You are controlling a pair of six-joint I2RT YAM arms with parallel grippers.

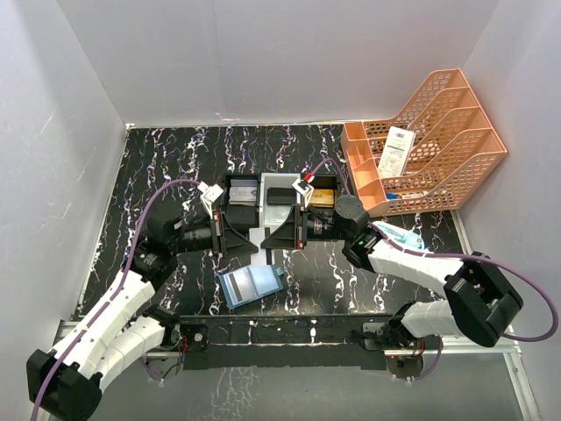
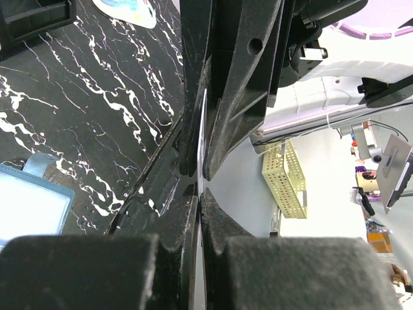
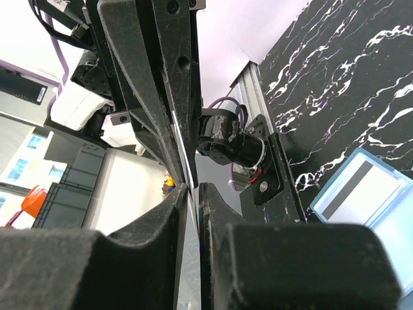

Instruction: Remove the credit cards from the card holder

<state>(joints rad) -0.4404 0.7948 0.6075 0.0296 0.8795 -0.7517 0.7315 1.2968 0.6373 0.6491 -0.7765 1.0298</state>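
The teal-blue card holder (image 1: 250, 285) lies open on the table in front of both grippers; it also shows in the left wrist view (image 2: 32, 206) and the right wrist view (image 3: 368, 194), with a dark stripe behind its clear pocket. My left gripper (image 1: 252, 235) and right gripper (image 1: 269, 235) meet tip to tip above the table. Both pinch one thin pale credit card, seen edge-on (image 2: 202, 139) (image 3: 184, 152). My left gripper (image 2: 200, 200) is shut on its near end, my right gripper (image 3: 192, 190) on the other end.
A black-and-white three-compartment tray (image 1: 263, 189) stands just behind the grippers, with a greyish card (image 1: 241, 197), a black card (image 1: 280, 195) and a gold card (image 1: 323, 198) in it. An orange file rack (image 1: 438, 132) holds a barcoded slip (image 1: 399, 149). A white-and-blue oval case (image 1: 401, 235) lies at the right.
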